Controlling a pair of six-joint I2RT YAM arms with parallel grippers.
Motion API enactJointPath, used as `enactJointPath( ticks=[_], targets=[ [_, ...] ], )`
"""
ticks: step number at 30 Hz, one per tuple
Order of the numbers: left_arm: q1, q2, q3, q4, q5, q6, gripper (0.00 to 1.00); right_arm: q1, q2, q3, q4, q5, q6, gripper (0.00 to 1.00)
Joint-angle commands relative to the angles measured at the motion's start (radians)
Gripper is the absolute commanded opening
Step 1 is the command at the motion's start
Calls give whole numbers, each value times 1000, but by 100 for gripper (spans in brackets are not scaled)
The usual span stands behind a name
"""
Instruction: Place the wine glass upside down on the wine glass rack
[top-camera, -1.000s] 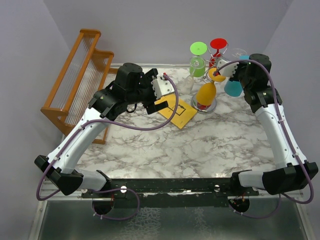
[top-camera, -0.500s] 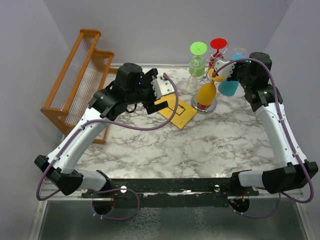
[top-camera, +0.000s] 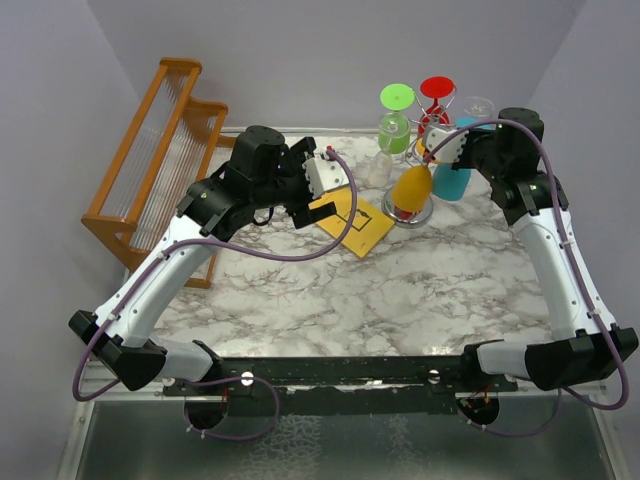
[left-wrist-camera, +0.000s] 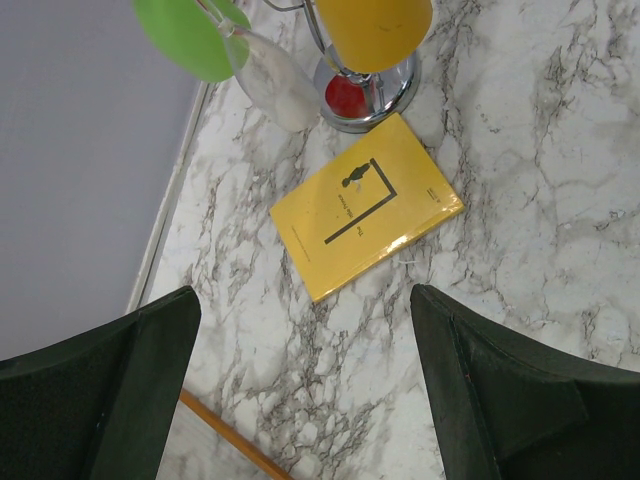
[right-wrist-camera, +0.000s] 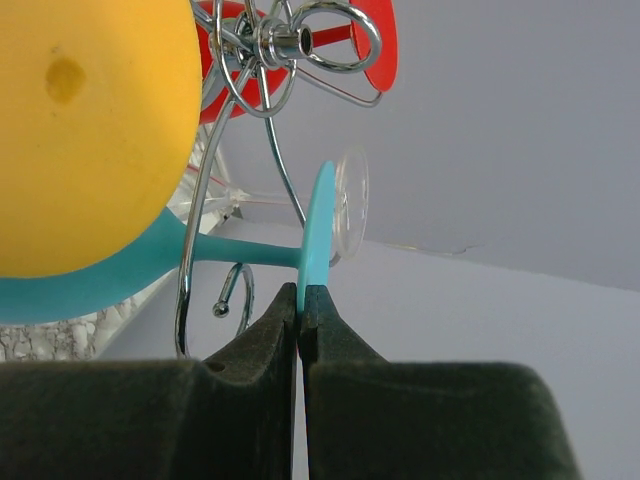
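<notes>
The teal wine glass (top-camera: 452, 182) hangs upside down right beside the silver wine glass rack (top-camera: 410, 212). My right gripper (right-wrist-camera: 301, 310) is shut on the rim of its foot (right-wrist-camera: 317, 235), which I see edge-on. The teal stem (right-wrist-camera: 250, 252) crosses one curled wire arm (right-wrist-camera: 188, 270) of the rack; whether they touch I cannot tell. An orange glass (top-camera: 412, 185), a green one (top-camera: 397, 97), a red one (top-camera: 437, 87) and a clear one (top-camera: 478, 104) hang on the rack. My left gripper (left-wrist-camera: 305, 380) stands open, pointed at the yellow book, holding nothing.
A yellow book (top-camera: 350, 222) lies flat on the marble table, just left of the rack's round base (left-wrist-camera: 365, 95). The orange-brown wooden slatted rack (top-camera: 150, 150) stands along the left edge. Grey walls close in at the back and on both sides.
My right gripper has carried the teal glass a little to the left, closer to the rack's stem. The left arm has not moved.
</notes>
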Motion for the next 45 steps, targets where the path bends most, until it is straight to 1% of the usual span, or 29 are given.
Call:
enactJointPath(
  ticks=[1, 23, 37, 41, 45],
  targets=[
    [-5, -28, 8, 9, 6, 7, 89, 5, -47, 38, -36, -41, 6, 1],
    [-3, -41, -15, 7, 4, 16, 89, 5, -107, 10, -111, -7, 3, 1],
    [-5, -45, -24, 4, 5, 19, 89, 5, -127, -77, -47, 159, -27, 1],
    [-4, -45, -27, 3, 5, 20, 89, 5, -122, -91, -42, 168, -32, 1],
    [-5, -46, -27, 1, 5, 22, 89, 5, -117, -98, -42, 163, -29, 4]
  ],
)
